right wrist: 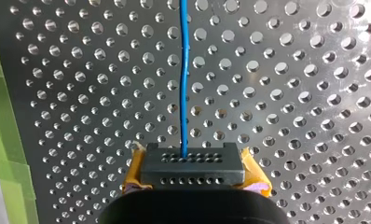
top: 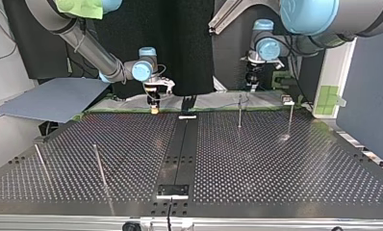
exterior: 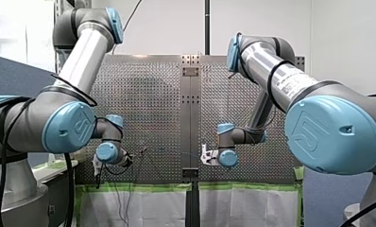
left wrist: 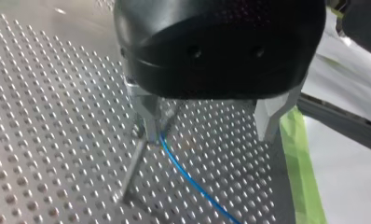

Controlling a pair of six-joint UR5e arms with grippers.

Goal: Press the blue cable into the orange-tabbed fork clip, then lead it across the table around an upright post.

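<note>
The blue cable (right wrist: pixel 183 79) runs straight ahead from my right gripper (right wrist: pixel 193 163), whose yellow-padded fingers are shut on it low over the perforated table. In the top view that gripper (top: pixel 154 109) hangs at the far edge, left of the middle. My left gripper (left wrist: pixel 208 135) stands open with its metal fingers (left wrist: pixel 146 123) wide apart. The blue cable (left wrist: pixel 188 179) passes close beside one finger, with nothing gripped. A thin upright post (left wrist: pixel 133 170) stands right by that same finger. I cannot pick out the orange-tabbed clip.
Two upright posts (top: pixel 239 111) (top: pixel 290 119) stand at the top view's right, two leaning rods (top: pixel 99 164) at its left. Green tape (left wrist: pixel 298 154) lines the table edge near my left gripper. A dark centre strip (top: pixel 182 144) divides the table.
</note>
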